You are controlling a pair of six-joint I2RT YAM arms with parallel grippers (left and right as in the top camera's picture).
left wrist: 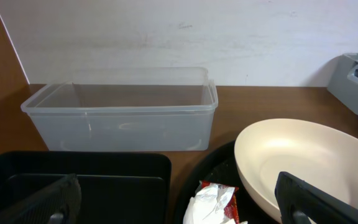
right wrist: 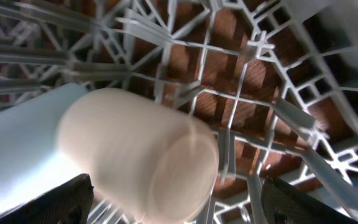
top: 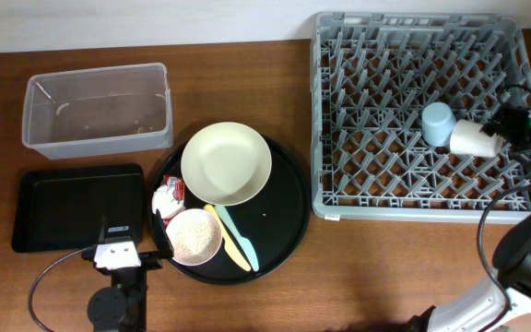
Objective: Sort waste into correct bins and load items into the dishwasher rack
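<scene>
The grey dishwasher rack (top: 413,198) stands at the right. A light blue cup (top: 437,122) stands upside down and a white cup (top: 473,137) lies on its side in it. My right gripper (top: 502,132) is open just right of the white cup; in the right wrist view the blurred white cup (right wrist: 135,149) lies between the spread fingers (right wrist: 176,202), with the blue cup (right wrist: 17,149) beside it. My left gripper (top: 123,254) is open and empty, near the crumpled wrapper (top: 168,198) (left wrist: 213,202). A white bowl of rice grains (top: 194,237), a cream plate (top: 226,163) (left wrist: 303,155), and yellow (top: 230,242) and pale green (top: 243,242) utensils sit on a round black tray (top: 284,198).
A clear plastic tub (top: 100,111) (left wrist: 123,115) stands at the back left. A shallow black rectangular tray (top: 72,207) (left wrist: 92,177) lies in front of it, left of the round tray. Black cables loop at the front left and right edges.
</scene>
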